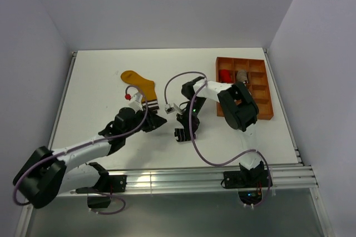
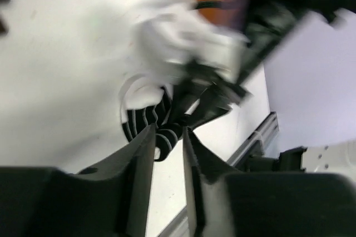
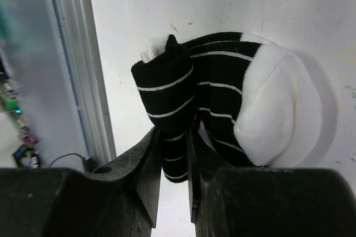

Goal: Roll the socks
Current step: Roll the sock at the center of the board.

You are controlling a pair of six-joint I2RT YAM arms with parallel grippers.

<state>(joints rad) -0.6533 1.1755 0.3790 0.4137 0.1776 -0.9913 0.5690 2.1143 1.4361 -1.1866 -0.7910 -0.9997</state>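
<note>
The black-and-white striped sock [image 3: 222, 92], folded on the surface [image 1: 100, 81] at the middle of the overhead frame, is clenched by the right end effector [image 3: 175, 142] and could be sprung open if fabric slips out, while the state of the left end effector [image 2: 168, 134] cannot be told.

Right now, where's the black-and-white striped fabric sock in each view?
Top external: black-and-white striped fabric sock lies at the centre of the white table, toward the front.
Left wrist: blurred, lower centre, at the left tool tips.
Right wrist: centre, a fold pinched in the right tool.
Shared landmark: aluminium rail along the near edge.
</note>
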